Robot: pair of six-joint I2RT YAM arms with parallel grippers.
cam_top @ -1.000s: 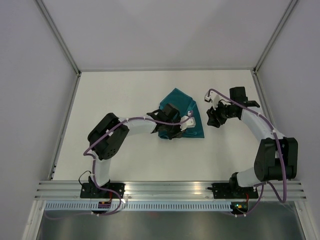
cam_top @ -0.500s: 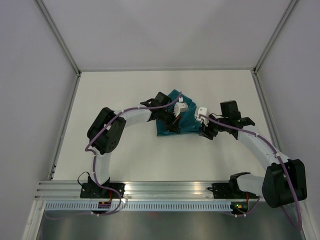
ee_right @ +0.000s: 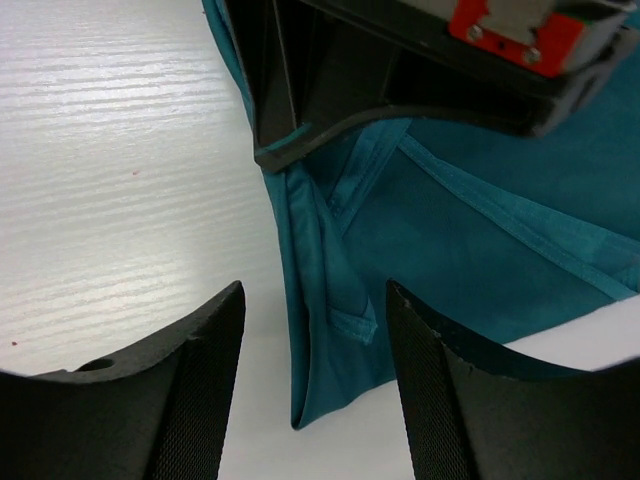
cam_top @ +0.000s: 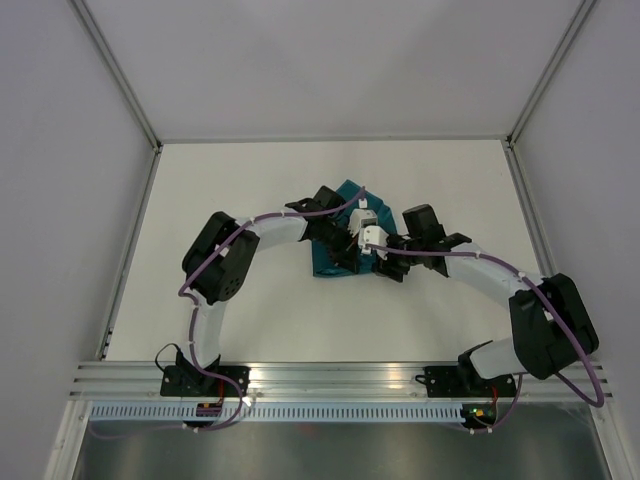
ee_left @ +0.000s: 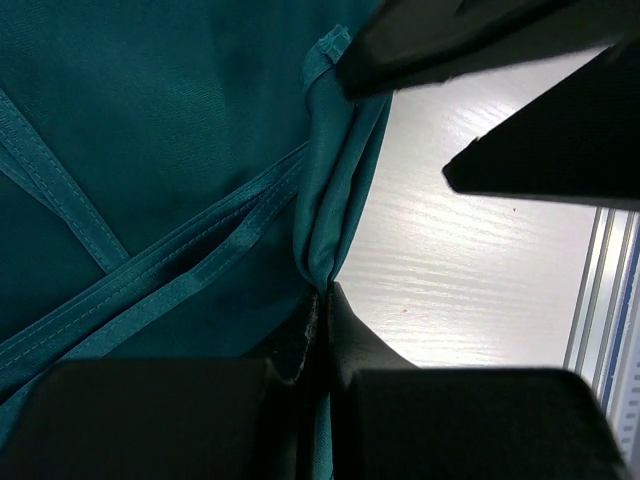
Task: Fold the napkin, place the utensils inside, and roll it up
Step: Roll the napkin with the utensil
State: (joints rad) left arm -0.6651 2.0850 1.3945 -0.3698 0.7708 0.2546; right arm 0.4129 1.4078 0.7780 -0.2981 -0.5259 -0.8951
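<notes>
napkin [cam_top: 349, 192]: folded teal bundle on the table [cam_top: 230, 190], just right of centre. The arms cover most of it from above, so only its far tip and near-left corner show.
left gripper [ee_left: 322, 303]: jaws together, clamped on a narrow doubled fold at the napkin's edge. The cloth rises straight out of the pinch.
left arm: reaches in from the left, wrist over the bundle.
right gripper [ee_right: 315, 345]: jaws wide apart, nothing between the pads.
right position: low over the same edge, where cloth meets bare table. The hemmed fold lines up with the gap between its fingers. Can't tell if it touches the cloth.
spacing: the grippers are very close and each shows in the other's wrist view. The right fingers sit just beyond the pinched fold.
cloth: several stitched hems run diagonally across the flat part beside the pinch, with layers overlapping.
rail [ee_left: 600, 300]: aluminium strip along the near table edge, well apart from the napkin.
</notes>
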